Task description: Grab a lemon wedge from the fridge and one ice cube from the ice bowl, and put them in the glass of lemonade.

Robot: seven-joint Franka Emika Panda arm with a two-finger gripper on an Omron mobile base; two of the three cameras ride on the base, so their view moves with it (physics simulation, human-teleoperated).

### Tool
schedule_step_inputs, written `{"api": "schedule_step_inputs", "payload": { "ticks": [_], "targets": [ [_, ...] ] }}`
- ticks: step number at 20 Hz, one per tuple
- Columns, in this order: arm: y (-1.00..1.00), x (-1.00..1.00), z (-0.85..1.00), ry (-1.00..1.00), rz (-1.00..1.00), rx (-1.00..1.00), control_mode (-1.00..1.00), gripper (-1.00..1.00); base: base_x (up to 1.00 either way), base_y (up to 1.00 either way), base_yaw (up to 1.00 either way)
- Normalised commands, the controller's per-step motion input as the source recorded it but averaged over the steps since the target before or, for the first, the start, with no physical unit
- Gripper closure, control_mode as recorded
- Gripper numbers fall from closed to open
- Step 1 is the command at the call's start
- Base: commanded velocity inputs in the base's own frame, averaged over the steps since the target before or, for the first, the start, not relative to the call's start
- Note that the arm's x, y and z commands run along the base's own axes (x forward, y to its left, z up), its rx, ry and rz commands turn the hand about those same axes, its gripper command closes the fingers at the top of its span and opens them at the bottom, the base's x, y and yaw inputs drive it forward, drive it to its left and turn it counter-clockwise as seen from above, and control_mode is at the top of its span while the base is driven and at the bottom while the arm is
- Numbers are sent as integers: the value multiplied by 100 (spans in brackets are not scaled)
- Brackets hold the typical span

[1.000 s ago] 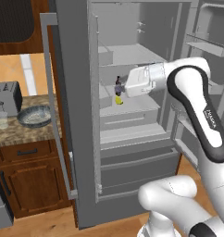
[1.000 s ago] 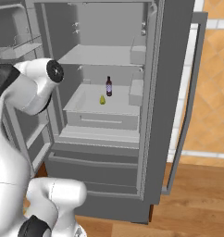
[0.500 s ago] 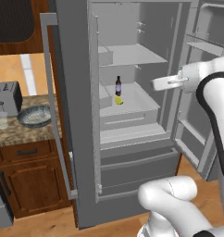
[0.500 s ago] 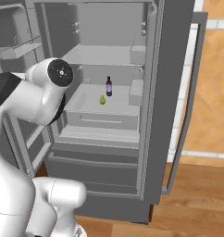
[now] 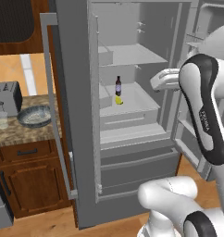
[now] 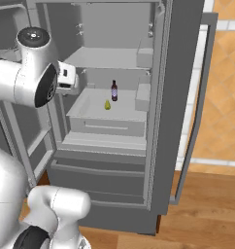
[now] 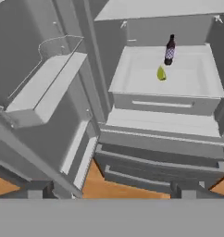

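Lemon wedge (image 7: 161, 73): small yellow-green piece lying on the flat white tray (image 7: 192, 81) of the middle level inside the open fridge (image 5: 79, 139); just beside it, towards the back wall, stands a dark bottle (image 7: 170, 50), close but not seen to touch; wedge's long axis cannot be told at this size; gripper (image 5: 160, 79) hangs outside the compartment near the open right-hand door, well apart from the wedge, jaws spread as wide as they go and holding nothing; in the hand view the wedge lies up and to the right of centre, further into the fridge, so the reach would, by judgement, run forward and inward, arriving on the near side to stay clear of the bottle; outward on the counter to the left: ice bowl (image 5: 34, 115), glass of lemonade (image 5: 1, 119) beside it, toaster (image 5: 6, 97) behind both; lemon pick not yet begun.
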Motion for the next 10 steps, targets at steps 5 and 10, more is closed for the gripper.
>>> {"api": "schedule_step_inputs", "payload": {
  "ticks": [5,10],
  "targets": [
    [-3,36,-57,29,-23,-42,-100,-100,0,0,0],
    [-9,3,-79,1,-14,-8,-100,-100,0,0,0]
  ]
}}
